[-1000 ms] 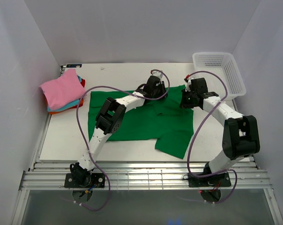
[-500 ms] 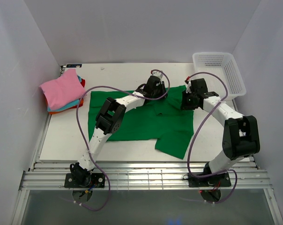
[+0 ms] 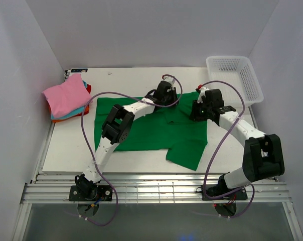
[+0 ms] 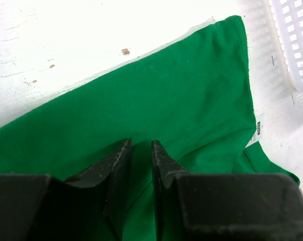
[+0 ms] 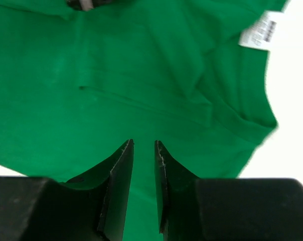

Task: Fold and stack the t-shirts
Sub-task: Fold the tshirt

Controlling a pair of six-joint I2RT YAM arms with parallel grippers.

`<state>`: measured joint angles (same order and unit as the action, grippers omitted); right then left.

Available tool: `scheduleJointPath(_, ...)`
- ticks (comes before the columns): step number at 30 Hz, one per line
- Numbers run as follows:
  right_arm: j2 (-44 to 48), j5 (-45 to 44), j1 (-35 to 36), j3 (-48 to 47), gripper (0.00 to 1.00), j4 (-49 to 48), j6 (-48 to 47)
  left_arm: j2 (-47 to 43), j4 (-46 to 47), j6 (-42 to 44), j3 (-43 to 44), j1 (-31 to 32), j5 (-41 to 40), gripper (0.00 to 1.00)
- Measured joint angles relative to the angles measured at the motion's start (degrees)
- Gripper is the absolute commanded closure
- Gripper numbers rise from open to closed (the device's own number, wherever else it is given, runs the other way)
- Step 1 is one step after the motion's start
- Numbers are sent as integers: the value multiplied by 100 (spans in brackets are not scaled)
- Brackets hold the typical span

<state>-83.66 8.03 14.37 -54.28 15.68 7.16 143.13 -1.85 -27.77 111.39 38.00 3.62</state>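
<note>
The bright green t-shirt [image 3: 151,128] lies spread flat on the white table, one sleeve reaching the near right. My left gripper [image 3: 166,94] is over its far edge near the collar. In the left wrist view [image 4: 140,143] the jaws stand almost together, with only green cloth [image 4: 166,95] below. My right gripper [image 3: 195,109] is over the shirt's far right part. In the right wrist view [image 5: 143,142] its jaws are also nearly together, holding nothing, over green cloth [image 5: 116,75] with creases. A folded stack sits at the far left: pink [image 3: 66,95] on top, teal-blue [image 3: 73,111] and orange-red [image 3: 82,113] beneath.
A white plastic mesh basket [image 3: 234,75] stands at the far right corner; its wall also shows in the left wrist view [image 4: 297,45]. The shirt's white label [image 5: 259,30] lies by the right sleeve edge. White walls enclose the table on three sides.
My right gripper has moved a little to the left and nearer over the shirt. The left gripper and the shirt have stayed put.
</note>
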Motion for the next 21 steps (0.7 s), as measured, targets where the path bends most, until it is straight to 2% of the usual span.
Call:
scheduleJointPath(9,-455,726,343,20,68,-568,-109,-15,-48,151,0,0,-31,65)
scheduleJointPath(13,-782,782,614,17,68,-695,-155,-57,-74,203,-42,0,-133,63)
scheduleJointPath(14,-857,780,686,9,68,-708,-155,-92,-66,203,-96,-2,-186,58)
scheduleJointPath(15,-929,778,741,4,67,-721,-155,-133,-57,199,-164,-7,-225,57)
scheduleJointPath(21,-1217,732,984,-146,66,-866,-157,-302,-22,149,-420,-140,-286,56)
